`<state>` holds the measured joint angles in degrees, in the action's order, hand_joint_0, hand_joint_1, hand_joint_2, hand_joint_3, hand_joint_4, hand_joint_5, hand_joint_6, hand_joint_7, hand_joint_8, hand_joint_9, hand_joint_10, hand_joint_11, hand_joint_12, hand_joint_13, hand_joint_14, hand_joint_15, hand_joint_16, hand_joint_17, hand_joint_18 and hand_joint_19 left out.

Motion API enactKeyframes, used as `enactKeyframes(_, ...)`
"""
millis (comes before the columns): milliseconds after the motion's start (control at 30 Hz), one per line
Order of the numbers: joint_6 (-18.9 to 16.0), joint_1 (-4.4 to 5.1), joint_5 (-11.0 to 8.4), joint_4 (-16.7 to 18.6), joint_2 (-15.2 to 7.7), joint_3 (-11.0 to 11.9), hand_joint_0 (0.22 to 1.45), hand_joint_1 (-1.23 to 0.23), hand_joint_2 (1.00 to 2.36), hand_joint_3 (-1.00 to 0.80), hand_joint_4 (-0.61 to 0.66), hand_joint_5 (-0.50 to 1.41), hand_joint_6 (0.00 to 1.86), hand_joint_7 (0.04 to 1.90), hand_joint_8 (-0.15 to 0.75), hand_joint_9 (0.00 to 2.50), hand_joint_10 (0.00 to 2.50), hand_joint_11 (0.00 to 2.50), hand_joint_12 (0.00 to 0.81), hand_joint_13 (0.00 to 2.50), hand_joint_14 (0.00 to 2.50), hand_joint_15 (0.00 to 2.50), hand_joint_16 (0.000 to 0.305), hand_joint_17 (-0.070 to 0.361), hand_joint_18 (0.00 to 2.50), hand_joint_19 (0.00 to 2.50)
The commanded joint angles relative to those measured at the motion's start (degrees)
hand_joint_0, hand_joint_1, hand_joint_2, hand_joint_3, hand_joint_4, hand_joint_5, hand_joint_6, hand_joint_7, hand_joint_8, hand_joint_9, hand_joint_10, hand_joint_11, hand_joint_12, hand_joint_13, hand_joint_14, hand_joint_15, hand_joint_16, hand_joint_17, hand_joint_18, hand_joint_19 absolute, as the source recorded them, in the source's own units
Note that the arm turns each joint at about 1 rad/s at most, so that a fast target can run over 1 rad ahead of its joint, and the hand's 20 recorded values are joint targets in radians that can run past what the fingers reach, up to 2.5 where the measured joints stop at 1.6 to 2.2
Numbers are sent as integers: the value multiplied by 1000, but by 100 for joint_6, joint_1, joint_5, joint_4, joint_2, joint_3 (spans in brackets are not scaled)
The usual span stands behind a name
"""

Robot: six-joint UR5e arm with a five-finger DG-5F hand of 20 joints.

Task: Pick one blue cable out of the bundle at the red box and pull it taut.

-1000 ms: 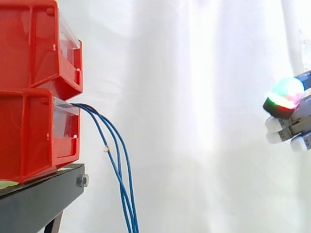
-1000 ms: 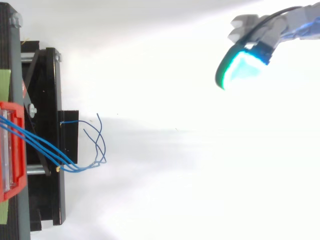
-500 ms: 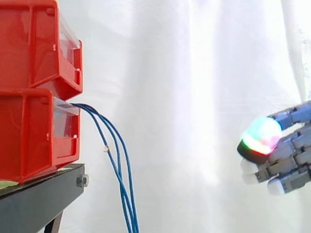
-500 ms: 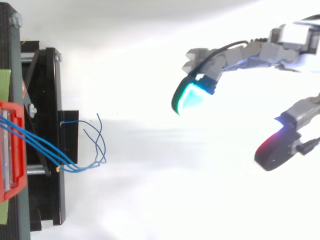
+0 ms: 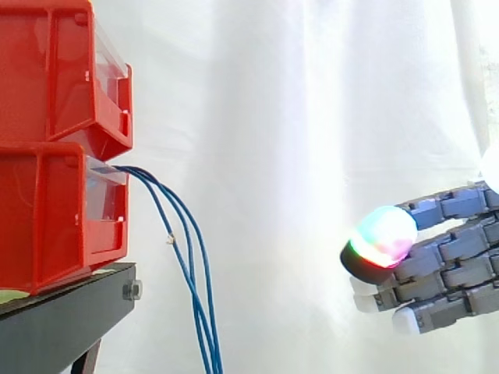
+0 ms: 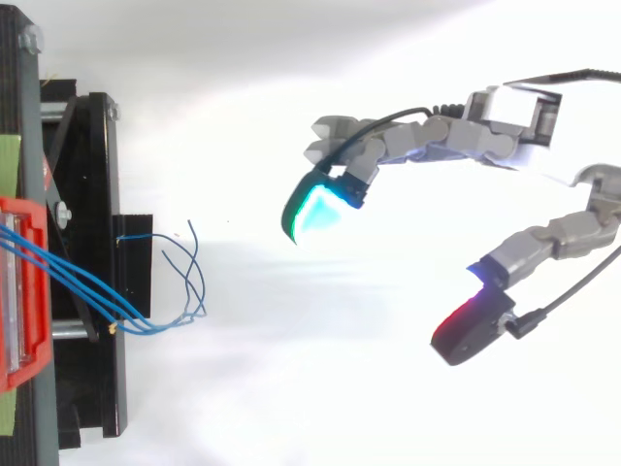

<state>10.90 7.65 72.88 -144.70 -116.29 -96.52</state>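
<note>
My hand (image 6: pixel 505 102) is open and empty, fingers spread, well apart from the blue cables (image 5: pixel 203 319) hanging from the lower red box (image 5: pixel 47 210); I'd approach level, isolate the outermost strand, then pinch it.

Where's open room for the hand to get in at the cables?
Open: the wide gap between the hand and the blue cables, white curtain behind, nothing in it. Crowded: where the cables leave the lower red bin and hang close together beside the black stand.
</note>
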Motion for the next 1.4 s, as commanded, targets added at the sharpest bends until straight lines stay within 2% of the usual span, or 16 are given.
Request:
enactKeyframes(0, 18, 70, -169, 302, -333, 248, 443, -822, 1000, -500, 379, -193, 502, 760, 322, 286, 0, 0, 430, 58, 0, 40, 72, 162, 125, 199)
enactKeyframes(33, 18, 70, -169, 302, -333, 248, 447, -815, 1000, -500, 378, -193, 502, 757, 321, 286, 1, 0, 428, 57, 2, 42, 72, 162, 124, 199)
enactKeyframes(67, -114, 70, -99, 267, -535, 415, 449, -811, 1000, -500, 379, -193, 502, 760, 320, 286, 0, 0, 427, 59, 0, 41, 72, 161, 124, 199)
enactKeyframes(133, -307, 70, -2, 162, -782, 652, 456, -798, 1000, -500, 383, -191, 502, 760, 317, 288, 0, 0, 424, 61, 0, 38, 71, 159, 123, 196)
enactKeyframes(233, -518, 61, 42, 12, -1028, 916, 473, -777, 1000, -500, 382, -189, 502, 760, 317, 303, 2, 0, 420, 69, 0, 38, 69, 155, 123, 196)
enactKeyframes(400, -650, 70, 42, -32, -1309, 1241, 484, -745, 1000, -500, 389, -184, 502, 756, 318, 336, 0, 0, 415, 87, 0, 41, 68, 152, 149, 197)
enactKeyframes(500, -545, 96, 42, -5, -1344, 1293, 490, -766, 1000, -500, 396, -178, 502, 747, 321, 376, 0, 0, 416, 131, 0, 11, 68, 153, 203, 157)
enactKeyframes(733, -404, 149, -72, 443, -1467, 1337, 491, -756, 1000, -500, 402, -177, 502, 745, 324, 391, 0, 0, 416, 135, 0, 12, 68, 153, 205, 157)
enactKeyframes(833, -369, 166, -107, 452, -1467, 1337, 494, -750, 1000, -500, 400, -177, 502, 747, 324, 393, 0, 0, 415, 135, 0, 15, 68, 153, 206, 154)
enactKeyframes(1000, -246, 184, -362, 478, -1467, 1337, 507, -754, 1000, -500, 401, -175, 502, 760, 320, 393, 0, 0, 410, 136, 0, 17, 67, 151, 207, 158)
enactKeyframes(1167, -35, 210, -433, 575, -1476, 1329, 548, -763, 1000, -500, 399, -168, 502, 787, 311, 394, 0, 0, 399, 139, 0, 11, 65, 145, 201, 152)
enactKeyframes(1200, -9, 219, -433, 601, -1511, 1337, 552, -761, 1000, -500, 398, -168, 502, 787, 309, 399, 0, 0, 397, 140, 0, 12, 64, 145, 202, 159)
enactKeyframes(1267, -61, 219, -415, 873, -1819, 1469, 559, -764, 1000, -500, 398, -167, 502, 795, 308, 399, 1, 0, 396, 140, 0, 15, 64, 144, 205, 151)
enactKeyframes(1300, -97, 219, -415, 953, -1977, 1619, 567, -765, 1000, -500, 400, -164, 502, 803, 307, 399, 2, 0, 394, 141, 0, 10, 63, 143, 204, 154)
enactKeyframes(1333, -97, 219, -415, 953, -1977, 1619, 570, -765, 1000, -500, 400, -163, 502, 808, 306, 401, 1, 0, 394, 142, 0, 10, 63, 142, 204, 157)
enactKeyframes(1367, -158, 210, -389, 1005, -2126, 1742, 574, -766, 1000, -500, 402, -162, 503, 816, 306, 406, 0, 0, 392, 147, 0, 7, 63, 142, 212, 145)
